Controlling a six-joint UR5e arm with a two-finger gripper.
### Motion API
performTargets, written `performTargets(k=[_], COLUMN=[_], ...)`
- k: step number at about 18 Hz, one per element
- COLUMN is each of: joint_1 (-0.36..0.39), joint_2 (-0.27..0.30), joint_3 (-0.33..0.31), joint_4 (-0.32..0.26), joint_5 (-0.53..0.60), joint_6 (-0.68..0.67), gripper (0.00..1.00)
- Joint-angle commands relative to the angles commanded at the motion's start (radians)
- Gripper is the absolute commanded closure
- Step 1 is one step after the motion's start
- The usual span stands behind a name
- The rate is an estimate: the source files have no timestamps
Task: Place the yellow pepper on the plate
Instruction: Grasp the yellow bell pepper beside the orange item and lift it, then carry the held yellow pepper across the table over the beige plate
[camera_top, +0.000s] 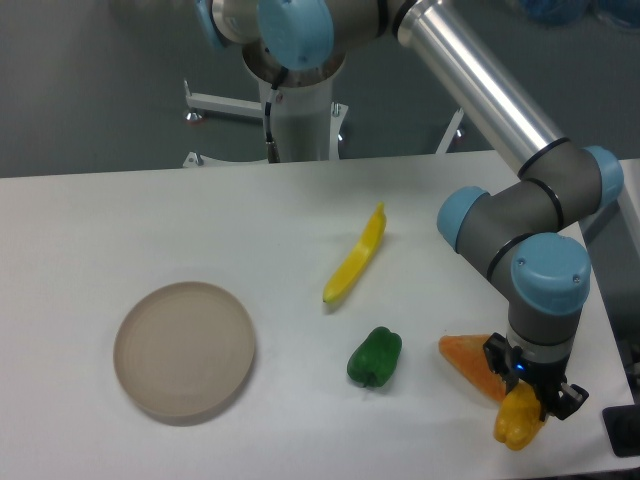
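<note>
the gripper (527, 398) stands at the desk's (150, 220) right front corner, its dark fingers (497, 362) clenched around the top of the yellow pepper (517, 420), just beside an orange wedge (470, 362). the plate (184, 348) lies well apart to the left, beyond a green pepper (375, 357).

The table (150, 210) bears one plate (184, 348), round and beige. There are two peppers: one green pepper (375, 357) and one yellow pepper (518, 420). There is one long slim yellow item (356, 256) and one flat orange wedge (470, 359). That makes four food items in all, and five loose things counting the plate. One arm (500, 110) reaches over the table, and it carries one gripper (527, 400) with two fingers. Behind the table stands one white base (300, 120).
</note>
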Motion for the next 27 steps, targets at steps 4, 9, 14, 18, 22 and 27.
performTargets(k=[4,9,14,18,22,27], joint_1=[-0.002,-0.026,-0.05,-0.063,-0.095,-0.146], joint_2=[0.006,0.032,0.149,0.231,0.281,0.34], joint_3=[-0.008,-0.023,-0.165,-0.244,-0.288,-0.37], joint_4=[0.0,-0.012,-0.023,-0.096,-0.146,-0.147], joint_5=[0.0,0.003,-0.002,0.002,0.002,0.002], joint_6=[-0.008,-0.023,-0.049,-0.057,-0.132,-0.225], gripper=[0.51,0.51,0.51,0.51,0.51,0.51])
